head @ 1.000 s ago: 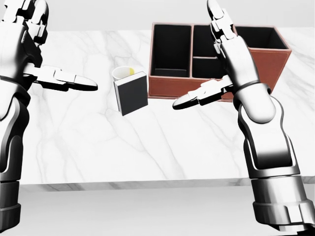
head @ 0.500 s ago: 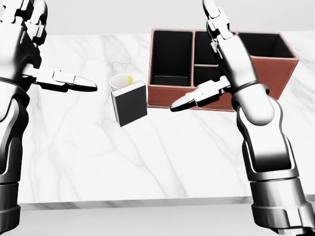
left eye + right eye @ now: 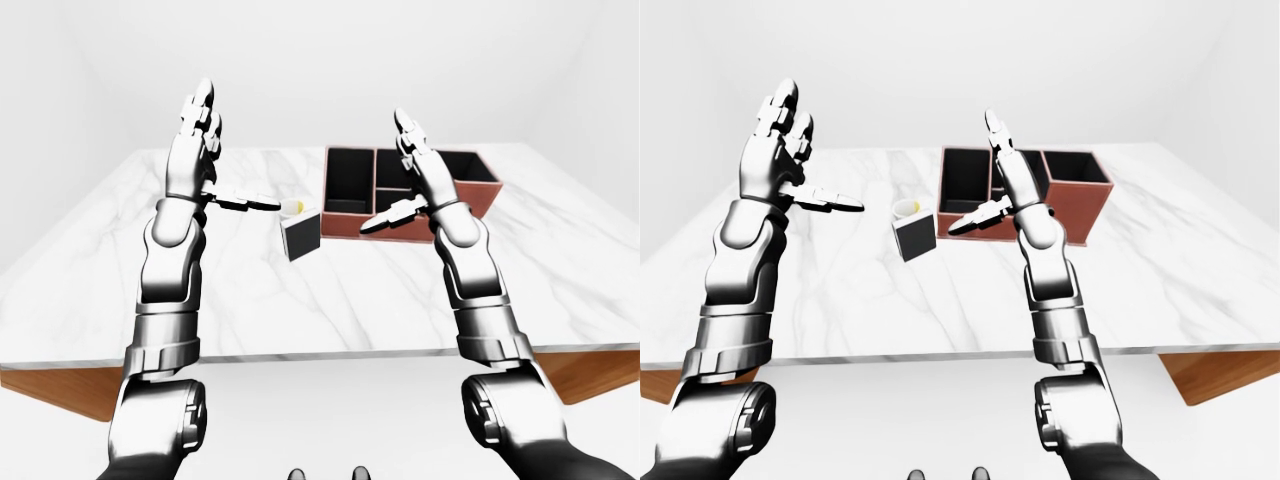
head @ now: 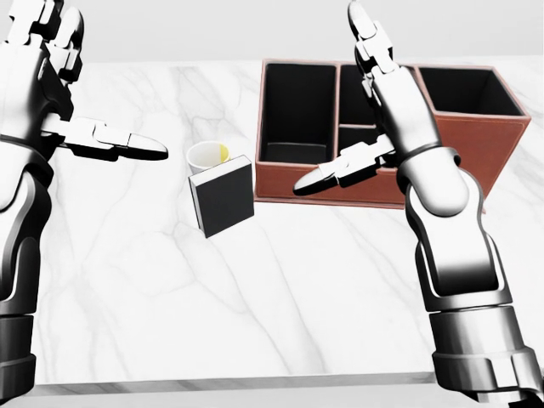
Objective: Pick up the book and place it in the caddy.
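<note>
The marble counter [image 4: 127, 280] ends just above the bottom of the head view, and the right hand [image 4: 374, 102] blocks part of the brown caddy [image 4: 463, 140], so I can't fully see its middle compartments, though the ones showing look bare and black inside. The dark book [image 4: 223, 197] stands upright and tilted just left of the caddy, hiding the lower part of a small white cup [image 4: 206, 155] with something yellow in it. Both hands are raised with fingers spread apart and nothing in them, the left hand [image 4: 47, 76] well off to the left.
</note>
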